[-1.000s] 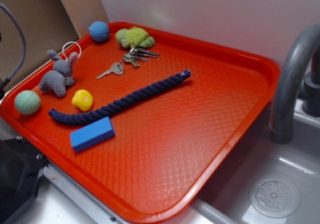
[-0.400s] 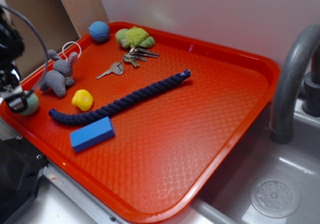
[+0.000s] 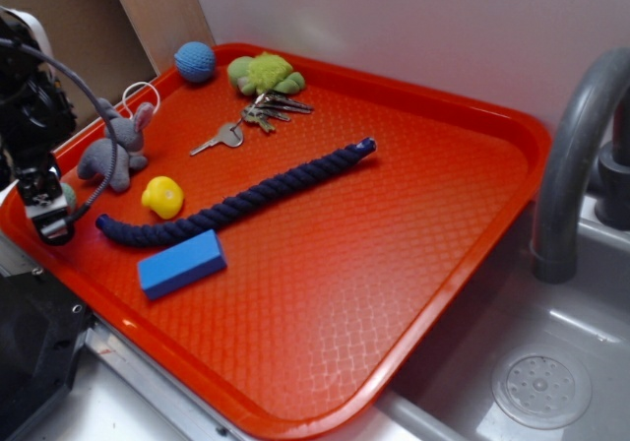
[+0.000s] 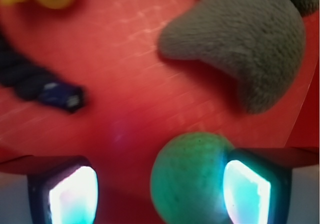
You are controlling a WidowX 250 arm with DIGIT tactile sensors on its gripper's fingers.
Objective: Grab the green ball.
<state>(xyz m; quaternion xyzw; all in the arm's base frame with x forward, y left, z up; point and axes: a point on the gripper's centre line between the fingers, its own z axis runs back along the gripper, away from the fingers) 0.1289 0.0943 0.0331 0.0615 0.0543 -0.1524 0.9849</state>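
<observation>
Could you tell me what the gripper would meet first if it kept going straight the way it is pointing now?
Most likely the green ball: in the wrist view it lies between the open fingers of the gripper, close against one finger and off-centre. Beyond it is bare red tray. Depth is blurred, so contact cannot be judged.

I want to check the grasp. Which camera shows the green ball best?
The wrist view: the green ball fills the lower frame, close against one finger of the open gripper. In the exterior view, the gripper hides nearly all of it.
</observation>
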